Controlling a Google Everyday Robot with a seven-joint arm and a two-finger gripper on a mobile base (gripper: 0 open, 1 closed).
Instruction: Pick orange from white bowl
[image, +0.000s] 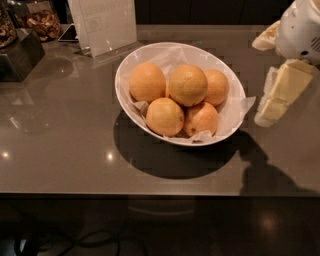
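The white bowl (131, 64) stands in the middle of the grey counter, lined with crumpled white paper, and holds several oranges. The orange (187, 85), the largest and duller yellow-tan one, sits on top in the middle of the pile. Brighter oranges lie around it at the left (147, 82), right (218, 86), front left (164, 116) and front right (202, 118). My gripper (259, 82) is at the right edge of the view, just right of the bowl's rim and above the counter. Its two pale fingers are spread apart and hold nothing.
A clear upright sign holder (106, 24) stands behind the bowl at the back left. A dark box (20, 54) and a jar of snacks (39, 19) are at the far left. The counter's front edge (150, 192) runs below the bowl.
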